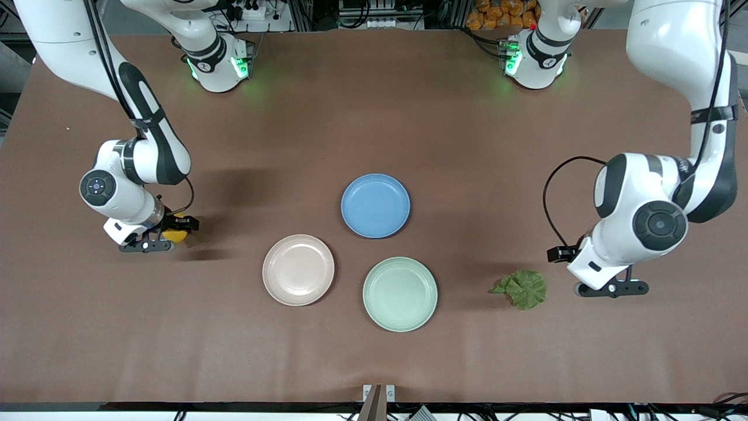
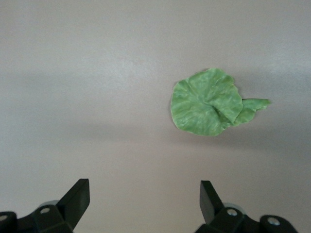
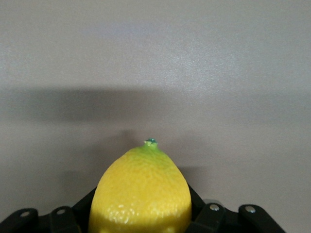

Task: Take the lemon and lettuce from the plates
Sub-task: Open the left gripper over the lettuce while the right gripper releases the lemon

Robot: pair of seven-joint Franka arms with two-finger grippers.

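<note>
Lemon (image 3: 141, 194): clamped between the closed fingers of the right gripper (image 1: 169, 234), over bare table (image 1: 374, 117) toward the right arm's end
Lettuce (image 1: 523, 288): flat on the table toward the left arm's end, off the mint plate (image 1: 400, 294); left gripper (image 1: 610, 288) well above it, fingers wide apart, holding nothing
Beige-pink plate (image 1: 298, 269), blue plate (image 1: 375, 205): mid-table

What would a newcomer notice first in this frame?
Three bare plates cluster mid-table: blue, beige-pink and mint. The right gripper holds the lemon over the table's right-arm end. The lettuce lies flat on the table well below the open left gripper.
</note>
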